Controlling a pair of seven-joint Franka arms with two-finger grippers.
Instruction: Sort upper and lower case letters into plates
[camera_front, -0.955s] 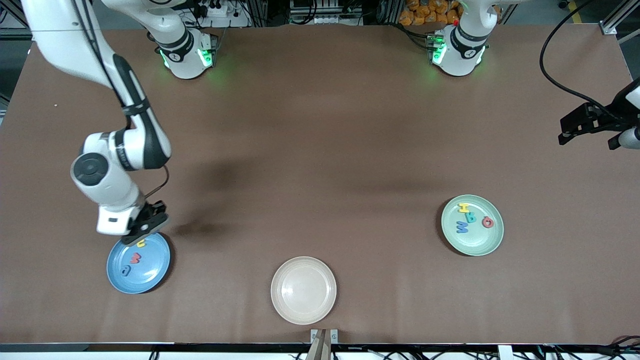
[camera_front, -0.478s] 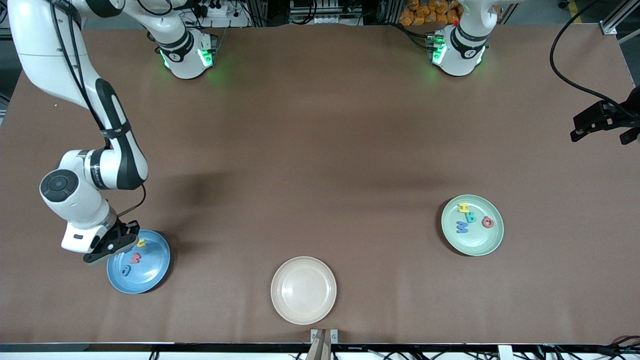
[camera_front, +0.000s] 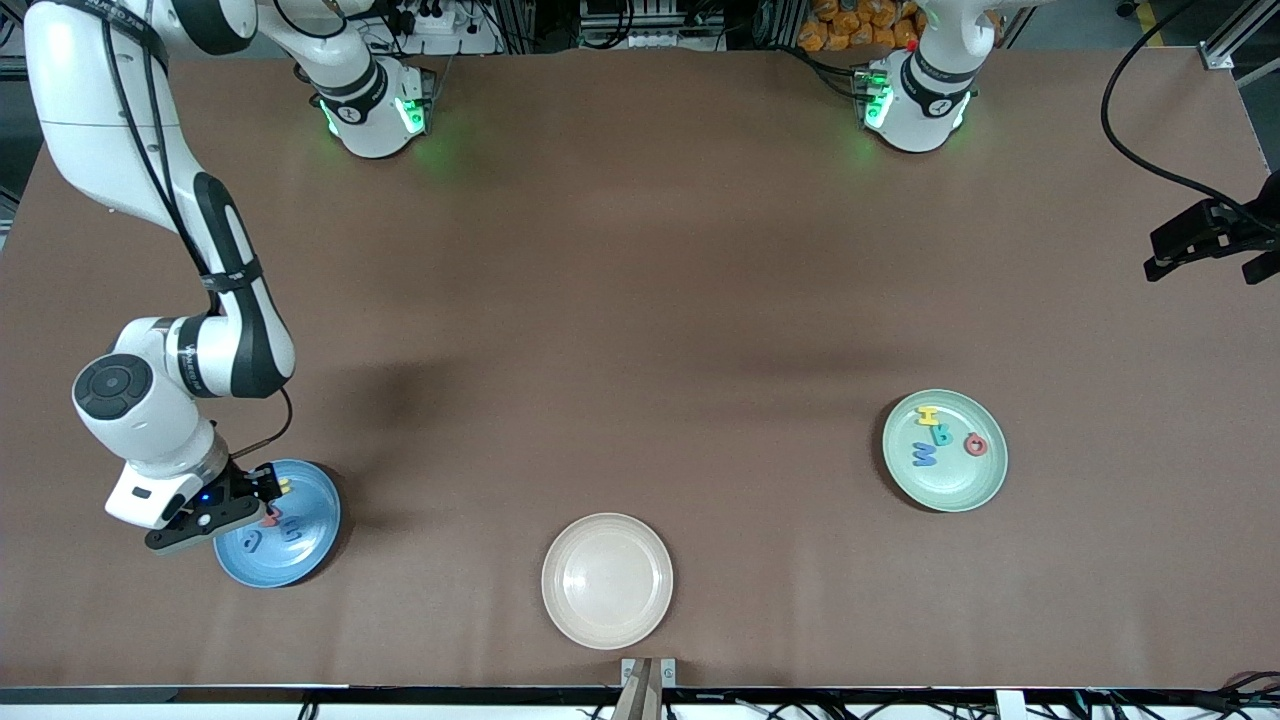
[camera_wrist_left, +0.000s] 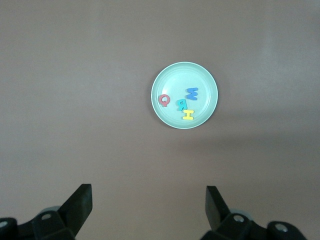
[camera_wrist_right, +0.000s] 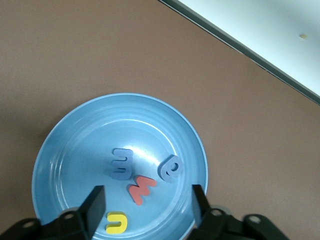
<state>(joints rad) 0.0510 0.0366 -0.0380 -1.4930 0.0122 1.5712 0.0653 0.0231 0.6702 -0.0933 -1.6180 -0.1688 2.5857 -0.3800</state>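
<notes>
the right gripper (camera_front: 262, 497) hangs low over the blue plate (camera_front: 305, 545), above the plate's part toward the right arm's end of the table, its fingers (camera_wrist_right: 95, 202) spread wide with nothing between them. the right arm comes down from its base in a tall bend, the forearm running toward the front camera and the wrist tipped down over the plate. seen from the right wrist, four letters lie flat in the blue plate (camera_wrist_right: 65, 150): a yellow u (camera_wrist_right: 117, 223) right between the fingertips, a red m (camera_wrist_right: 141, 189) just beside it, then a blue 3-like letter (camera_wrist_right: 121, 163) and a blue e (camera_wrist_right: 170, 167) close together near the plate's centre. none touches the gripper.

the left gripper (camera_front: 1212, 240) hangs high over the left arm's end of the table, waiting, its fingers (camera_wrist_left: 80, 202) set wide apart and empty. well apart from it, the mint green plate (camera_front: 960, 490) sits on the brown table (camera_front: 640, 280) and holds four letters in a loose cluster: a yellow h (camera_front: 929, 415), a teal b (camera_front: 941, 434), a blue m (camera_front: 925, 454) and a red q (camera_front: 975, 444). the left wrist view shows the same plate (camera_wrist_left: 205, 80) with those four letters inside.

a beige plate (camera_front: 607, 580) lies between the two plates, nearer to the front camera than both.
</notes>
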